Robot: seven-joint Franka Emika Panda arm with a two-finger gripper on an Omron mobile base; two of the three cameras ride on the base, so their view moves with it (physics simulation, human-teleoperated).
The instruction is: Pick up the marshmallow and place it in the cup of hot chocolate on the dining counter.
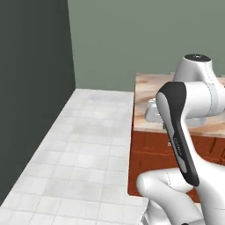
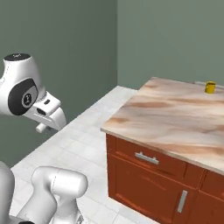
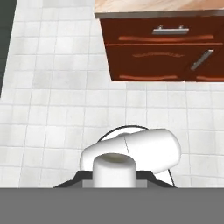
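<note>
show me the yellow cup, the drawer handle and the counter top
cup of hot chocolate (image 2: 210,87): right base view, yellow side wall
drawer handle (image 2: 146,158): right base view, bar middle
dining counter (image 2: 175,118): right base view, bare marble top

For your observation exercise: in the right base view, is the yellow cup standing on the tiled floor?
No. The yellow cup stands on the marble top of the dining counter, near its far edge.

you see both base views from behind the arm, sharing the worktop (image 2: 175,118) corner; your hand view looks down at the floor (image 3: 57,87).
</note>
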